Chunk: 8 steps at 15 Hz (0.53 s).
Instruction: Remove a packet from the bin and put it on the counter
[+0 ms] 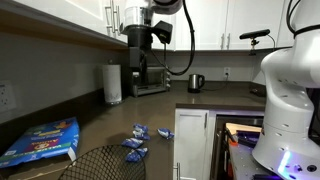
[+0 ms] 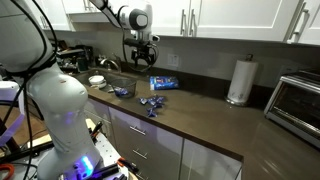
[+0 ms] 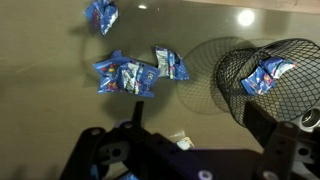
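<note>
The round black wire-mesh bin (image 3: 295,100) stands on the dark counter (image 3: 60,120) at the right of the wrist view. Two blue packets lie inside it. Several blue packets lie on the counter beside it: a cluster (image 3: 125,76), one next to it (image 3: 170,63) and one farther off (image 3: 101,15). My gripper (image 3: 200,130) is open and empty. It hangs well above the counter, beside the bin and not over it. In both exterior views the gripper (image 1: 140,62) (image 2: 140,62) is high above the bin (image 1: 105,162) and the loose packets (image 1: 136,142) (image 2: 152,103).
A large blue box (image 1: 42,142) (image 2: 163,83) lies on the counter. A paper towel roll (image 1: 113,84) (image 2: 237,82), a toaster oven (image 2: 298,100) and a kettle (image 1: 196,83) stand along the back. White cabinets hang above.
</note>
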Each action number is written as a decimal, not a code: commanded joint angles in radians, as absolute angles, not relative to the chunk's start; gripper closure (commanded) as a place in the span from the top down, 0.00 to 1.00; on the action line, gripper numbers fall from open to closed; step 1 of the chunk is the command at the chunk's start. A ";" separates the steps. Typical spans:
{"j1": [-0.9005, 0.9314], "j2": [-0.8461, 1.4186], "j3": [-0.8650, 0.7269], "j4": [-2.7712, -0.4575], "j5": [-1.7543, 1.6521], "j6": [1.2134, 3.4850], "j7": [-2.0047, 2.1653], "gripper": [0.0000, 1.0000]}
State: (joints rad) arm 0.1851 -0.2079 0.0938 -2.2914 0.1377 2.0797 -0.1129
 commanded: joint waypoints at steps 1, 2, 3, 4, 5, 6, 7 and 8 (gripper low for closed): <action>0.174 -0.207 0.103 -2.290 0.140 2.077 -0.116 1.00; 0.182 -0.207 0.103 -2.302 0.168 2.084 -0.130 1.00; 0.191 -0.206 0.113 -2.321 0.181 2.105 -0.120 1.00; 0.200 -0.206 0.124 -2.338 0.197 2.116 -0.110 1.00; 0.208 -0.207 0.139 -2.352 0.198 2.124 -0.103 1.00; 0.219 -0.205 0.158 -2.367 0.200 2.140 -0.098 1.00; 0.233 -0.192 0.178 -2.378 0.197 2.163 -0.091 1.00; 0.245 -0.180 0.193 -2.381 0.199 2.177 -0.093 1.00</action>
